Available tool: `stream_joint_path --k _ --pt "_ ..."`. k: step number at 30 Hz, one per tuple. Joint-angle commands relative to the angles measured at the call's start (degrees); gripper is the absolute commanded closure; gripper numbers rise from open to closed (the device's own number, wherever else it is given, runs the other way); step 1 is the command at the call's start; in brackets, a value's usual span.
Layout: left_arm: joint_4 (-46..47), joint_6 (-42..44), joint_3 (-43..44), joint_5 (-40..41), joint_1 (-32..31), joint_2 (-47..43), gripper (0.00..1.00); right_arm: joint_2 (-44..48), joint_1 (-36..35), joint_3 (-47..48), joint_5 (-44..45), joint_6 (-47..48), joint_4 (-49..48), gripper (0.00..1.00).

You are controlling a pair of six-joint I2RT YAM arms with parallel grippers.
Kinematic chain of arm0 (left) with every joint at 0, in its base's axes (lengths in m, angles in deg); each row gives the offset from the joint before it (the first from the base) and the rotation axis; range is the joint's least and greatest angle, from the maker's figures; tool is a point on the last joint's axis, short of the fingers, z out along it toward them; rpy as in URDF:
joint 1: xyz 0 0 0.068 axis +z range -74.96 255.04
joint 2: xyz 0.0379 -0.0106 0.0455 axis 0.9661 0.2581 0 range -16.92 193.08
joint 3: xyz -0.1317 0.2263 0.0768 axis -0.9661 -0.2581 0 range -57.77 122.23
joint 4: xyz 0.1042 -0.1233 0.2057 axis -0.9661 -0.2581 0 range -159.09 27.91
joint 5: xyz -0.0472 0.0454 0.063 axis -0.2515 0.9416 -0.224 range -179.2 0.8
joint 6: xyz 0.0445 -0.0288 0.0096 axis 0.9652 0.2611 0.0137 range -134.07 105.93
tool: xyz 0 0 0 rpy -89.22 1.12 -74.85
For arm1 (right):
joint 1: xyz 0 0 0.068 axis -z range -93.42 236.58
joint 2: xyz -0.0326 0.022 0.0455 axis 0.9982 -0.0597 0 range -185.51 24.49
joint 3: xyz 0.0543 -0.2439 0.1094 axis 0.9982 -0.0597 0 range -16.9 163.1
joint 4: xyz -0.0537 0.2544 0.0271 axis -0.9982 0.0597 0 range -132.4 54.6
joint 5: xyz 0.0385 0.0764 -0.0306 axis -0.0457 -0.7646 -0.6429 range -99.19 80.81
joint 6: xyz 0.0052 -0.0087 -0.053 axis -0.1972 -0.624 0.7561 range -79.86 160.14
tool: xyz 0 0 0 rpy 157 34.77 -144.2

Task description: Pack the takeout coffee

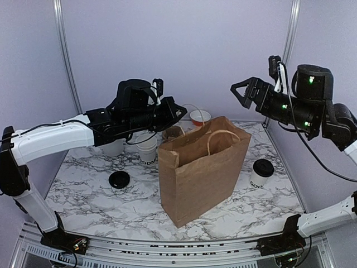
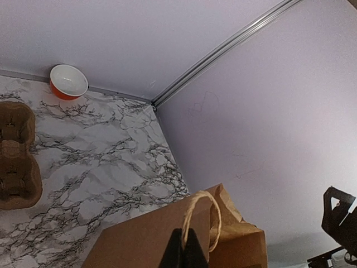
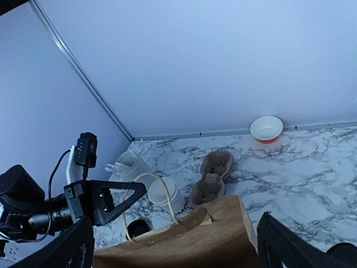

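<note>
1. Right claw hangs high over the table's right side, fingers spread wide, holding nothing.
2. Takeout coffee stands upright below it, well apart, just right of the paper bag.
3. Left claw is pinched tight on 1 twine handle at the bag's open top.
4. Bare marble runs from the coffee to the right wall.

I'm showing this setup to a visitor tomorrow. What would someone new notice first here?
The brown paper bag standing open mid-table draws the eye first, with the left gripper shut above its back left corner. The right gripper hangs wide open, high on the right. The lidded takeout coffee stands on the table just right of the bag.
</note>
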State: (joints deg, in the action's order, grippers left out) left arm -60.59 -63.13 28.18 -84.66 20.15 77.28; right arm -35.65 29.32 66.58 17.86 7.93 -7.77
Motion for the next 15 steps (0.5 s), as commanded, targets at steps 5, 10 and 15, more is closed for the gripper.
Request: stream_joint_path --k 5,10,15 --pt "2.88 2.70 -6.59 8.33 -2.24 -8.27 1.00 -4.24 15.18 7.40 -15.69 -1.65 10.29 0.03" --pt "4.95 2.01 -11.80 12.70 -4.06 -11.68 1.00 -7.00 18.12 10.75 -21.63 -1.35 12.61 0.03" --pt "5.23 2.83 -13.31 13.49 -4.93 -12.41 0.90 -7.71 18.14 9.74 -26.83 -3.26 13.41 0.05"
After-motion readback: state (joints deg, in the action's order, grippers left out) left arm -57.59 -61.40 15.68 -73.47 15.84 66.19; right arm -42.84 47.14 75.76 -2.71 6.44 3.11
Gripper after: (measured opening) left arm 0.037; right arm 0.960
